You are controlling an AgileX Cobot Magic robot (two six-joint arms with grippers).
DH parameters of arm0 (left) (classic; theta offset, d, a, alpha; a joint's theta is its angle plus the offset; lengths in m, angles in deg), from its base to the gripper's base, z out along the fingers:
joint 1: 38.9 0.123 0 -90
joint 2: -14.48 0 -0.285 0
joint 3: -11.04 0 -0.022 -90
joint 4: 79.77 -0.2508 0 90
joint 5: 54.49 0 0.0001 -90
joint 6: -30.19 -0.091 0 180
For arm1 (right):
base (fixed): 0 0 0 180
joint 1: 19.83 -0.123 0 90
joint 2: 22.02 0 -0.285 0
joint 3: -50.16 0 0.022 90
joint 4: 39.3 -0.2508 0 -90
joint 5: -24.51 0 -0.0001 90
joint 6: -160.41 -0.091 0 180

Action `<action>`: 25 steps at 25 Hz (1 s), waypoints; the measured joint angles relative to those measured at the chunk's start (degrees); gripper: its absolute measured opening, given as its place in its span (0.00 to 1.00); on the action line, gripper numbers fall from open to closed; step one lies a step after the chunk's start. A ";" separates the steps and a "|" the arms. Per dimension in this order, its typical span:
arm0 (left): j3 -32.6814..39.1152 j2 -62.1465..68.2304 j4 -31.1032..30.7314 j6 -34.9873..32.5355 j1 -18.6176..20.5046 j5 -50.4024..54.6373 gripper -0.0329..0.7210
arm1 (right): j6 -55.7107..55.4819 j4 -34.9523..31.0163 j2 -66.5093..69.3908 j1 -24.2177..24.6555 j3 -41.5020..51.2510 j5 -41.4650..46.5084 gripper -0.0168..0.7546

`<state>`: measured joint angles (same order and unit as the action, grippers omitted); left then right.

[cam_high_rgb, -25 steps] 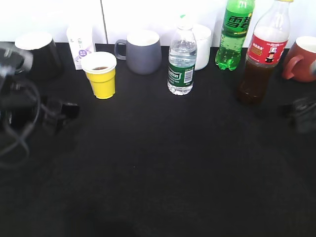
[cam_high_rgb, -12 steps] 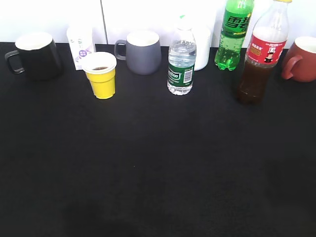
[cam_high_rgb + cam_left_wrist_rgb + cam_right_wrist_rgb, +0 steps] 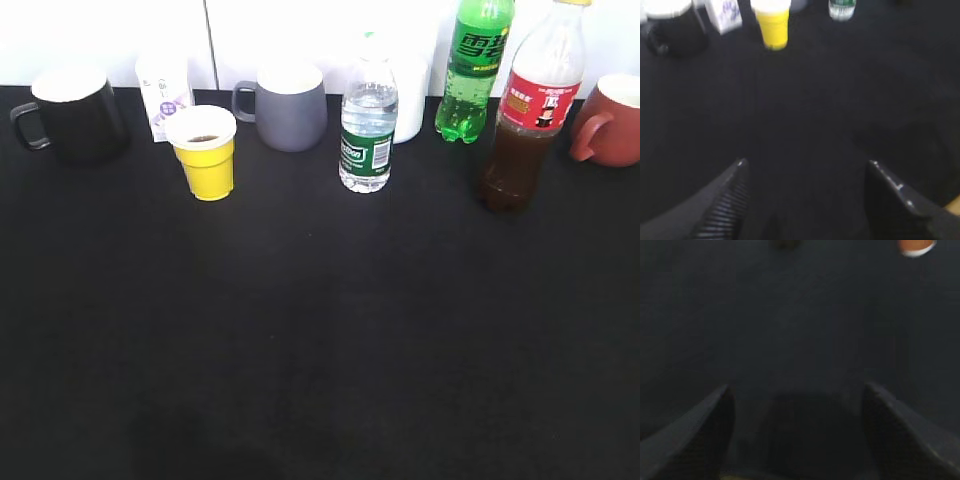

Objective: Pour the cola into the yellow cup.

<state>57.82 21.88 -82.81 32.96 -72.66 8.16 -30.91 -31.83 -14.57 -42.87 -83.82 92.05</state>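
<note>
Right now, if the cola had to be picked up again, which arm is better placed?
Probably the right. The cola stands at the table's right end, on that arm's side, while the yellow cup sits far left. Both grippers, left and right, are open and empty.

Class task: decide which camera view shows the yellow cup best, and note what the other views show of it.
The exterior view: the yellow cup is sharp and whole, with dark liquid inside. The left wrist view shows it blurred and cut off at the top edge, rim partly lost. The right wrist view shows none of it.
</note>
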 joint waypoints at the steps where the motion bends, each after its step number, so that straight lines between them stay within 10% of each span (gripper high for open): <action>1: 0.70 0.00 0.63 -0.67 0.00 -0.92 0.75 | 0.00 -0.34 -0.11 0.00 0.78 -2.89 0.79; 14: 0.91 0.00 2.55 -3.31 0.75 -1.55 0.75 | 2.96 -3.89 -0.15 0.14 2.24 -7.56 0.79; 25: 0.91 -0.05 2.55 -3.31 25.83 -1.61 0.68 | 2.96 -4.05 -0.15 19.99 2.24 -7.71 0.79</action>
<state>58.73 21.83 -80.26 29.65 -46.83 6.55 -27.95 -35.89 -14.72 -22.88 -81.58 84.34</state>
